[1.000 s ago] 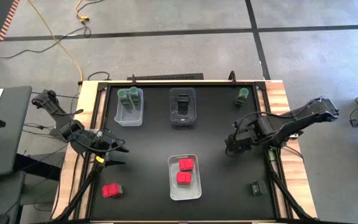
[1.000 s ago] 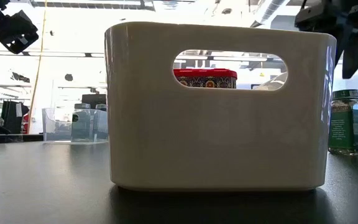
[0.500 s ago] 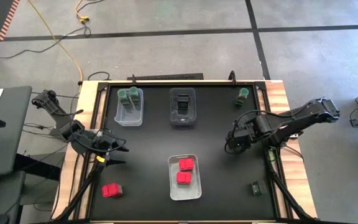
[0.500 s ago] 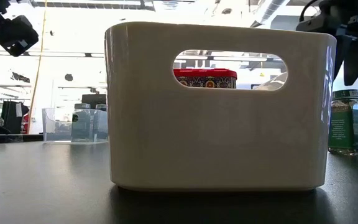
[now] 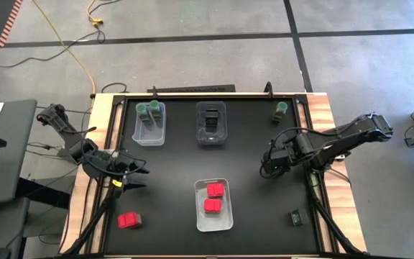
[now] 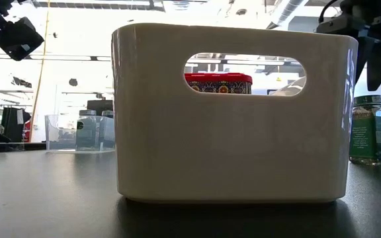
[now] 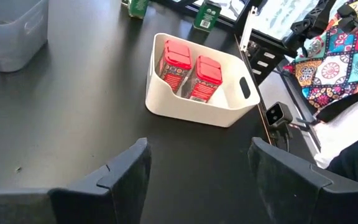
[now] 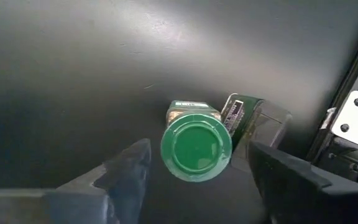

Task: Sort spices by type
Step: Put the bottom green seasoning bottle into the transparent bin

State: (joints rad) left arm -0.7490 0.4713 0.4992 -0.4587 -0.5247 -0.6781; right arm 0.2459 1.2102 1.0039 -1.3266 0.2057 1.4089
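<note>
At the table's left edge, left gripper (image 5: 136, 178) hovers, fingers apart, empty; loose red packet (image 5: 129, 220) lies nearby. Centre bin (image 5: 213, 223) half hides two packets. Right gripper (image 5: 266, 165), fingers apart, hangs over the table; a green-lidded jar (image 5: 280, 110) stands right below it, another jar lying beside that one.

Three bins stand on the black table (image 5: 171, 165) — two clear bins (image 5: 149, 124) (image 5: 211, 124) near the far edge, a white bin (image 5: 213, 206) by the near edge. A yellow cable (image 5: 74, 54) crosses the floor beyond the far-left corner.
</note>
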